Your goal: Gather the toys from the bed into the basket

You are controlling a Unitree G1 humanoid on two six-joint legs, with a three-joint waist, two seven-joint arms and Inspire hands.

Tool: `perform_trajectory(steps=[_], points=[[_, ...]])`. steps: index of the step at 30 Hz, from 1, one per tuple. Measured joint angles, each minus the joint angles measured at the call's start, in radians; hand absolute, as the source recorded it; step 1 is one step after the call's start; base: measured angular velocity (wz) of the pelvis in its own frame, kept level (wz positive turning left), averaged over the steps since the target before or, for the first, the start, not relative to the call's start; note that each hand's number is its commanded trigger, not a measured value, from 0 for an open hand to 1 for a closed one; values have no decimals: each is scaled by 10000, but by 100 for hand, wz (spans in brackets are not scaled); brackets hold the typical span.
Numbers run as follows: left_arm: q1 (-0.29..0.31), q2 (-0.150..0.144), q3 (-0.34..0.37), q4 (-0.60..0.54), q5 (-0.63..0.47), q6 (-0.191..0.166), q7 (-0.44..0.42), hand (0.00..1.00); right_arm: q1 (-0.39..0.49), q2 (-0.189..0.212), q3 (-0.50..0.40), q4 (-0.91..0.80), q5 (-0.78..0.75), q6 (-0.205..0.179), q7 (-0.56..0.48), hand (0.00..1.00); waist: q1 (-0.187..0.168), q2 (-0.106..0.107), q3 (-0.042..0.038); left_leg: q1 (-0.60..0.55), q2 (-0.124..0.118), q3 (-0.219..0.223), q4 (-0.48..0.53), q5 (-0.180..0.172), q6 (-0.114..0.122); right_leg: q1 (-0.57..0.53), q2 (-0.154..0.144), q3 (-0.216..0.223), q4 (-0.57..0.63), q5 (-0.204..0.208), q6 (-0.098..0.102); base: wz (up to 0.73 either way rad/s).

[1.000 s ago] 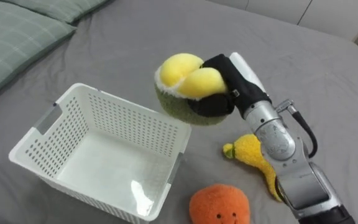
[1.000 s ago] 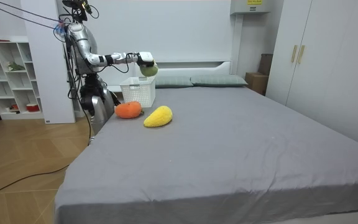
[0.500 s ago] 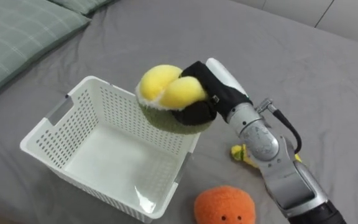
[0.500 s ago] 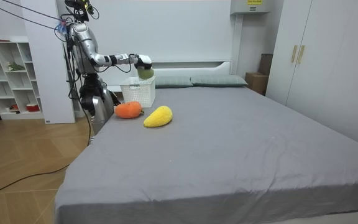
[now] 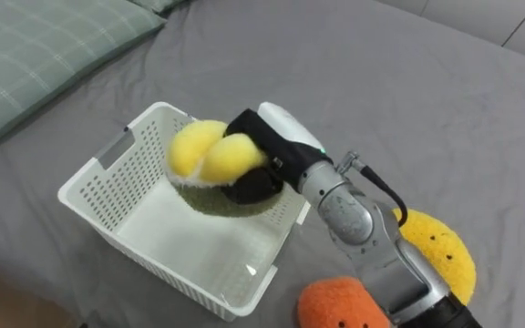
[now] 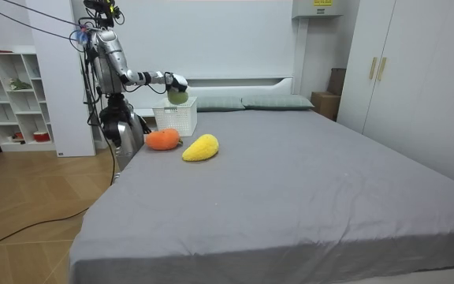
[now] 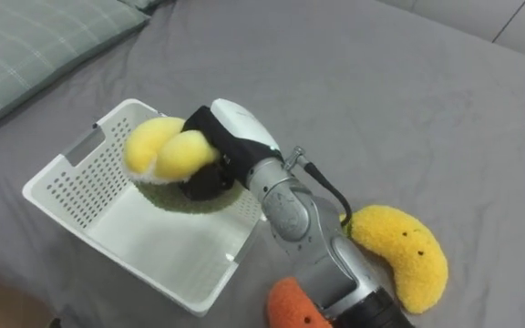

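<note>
Yellow-and-green soft toy (image 5: pixel 206 157) held up over the white basket (image 5: pixel 139 175).

The robot's right hand (image 5: pixel 276 146) has its fingers curled tight round the toy, which hangs just above the inside of the basket, near its far side. The basket sits on the grey bed (image 5: pixel 381 82). An orange toy (image 5: pixel 340 305) and a yellow toy (image 5: pixel 437 253) lie on the bed beside the basket. The robot stands at the side of the bed, next to the basket.

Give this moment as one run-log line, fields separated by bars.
right hand: shut on green-yellow plush | position: above white basket | remaining on bed: orange plush, yellow plush
</note>
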Motion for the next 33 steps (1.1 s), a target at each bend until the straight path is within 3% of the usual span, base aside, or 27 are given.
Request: perform_trajectory(steps=[9, 33], points=[[-171, 38, -5, 5, 1, 20, -3, 0, -8, -4, 343, 298, -31, 221, 0, 0, 114, -127, 33, -85, -14, -36, -21, 18, 5, -68, -7, -3, 14, 6, 9, 0], [-345, 67, -182, 26, 30, -56, -208, 0, -5, 24, 368, 696, -359, 215, -38, 0, 209, -322, 145, -144, -36, -201, -19, 31, 15, -48, -40, -264, 5, 13, 21, 1]])
